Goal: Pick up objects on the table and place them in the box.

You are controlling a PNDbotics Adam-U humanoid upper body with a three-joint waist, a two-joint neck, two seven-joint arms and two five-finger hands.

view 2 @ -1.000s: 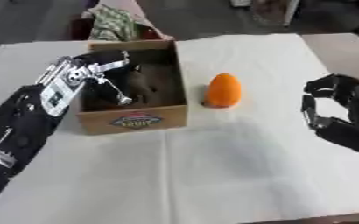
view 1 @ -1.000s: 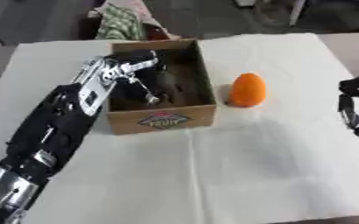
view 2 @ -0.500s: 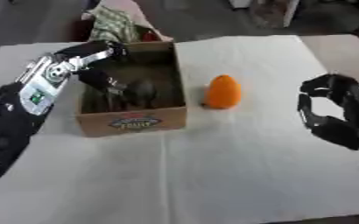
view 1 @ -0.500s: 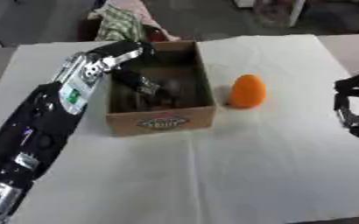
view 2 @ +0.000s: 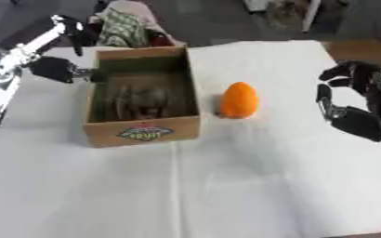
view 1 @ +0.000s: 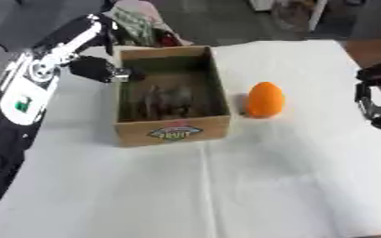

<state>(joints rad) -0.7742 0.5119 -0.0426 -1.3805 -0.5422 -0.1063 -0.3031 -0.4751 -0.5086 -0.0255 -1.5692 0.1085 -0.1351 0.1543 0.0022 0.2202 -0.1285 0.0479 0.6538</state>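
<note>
Robot hand on the right hovers with its fingers loosely curled and empty; off toward its thumb side, apart from it, an orange egg-shaped object stands on the white tabletop, about as wide as it is tall. Just beyond sits the cardboard box, holding dark items. The left robot hand hangs at the box's far-left wall; its finger state is unclear. Judging by its rounded shape, a glancing touch could roll the object away.
</note>
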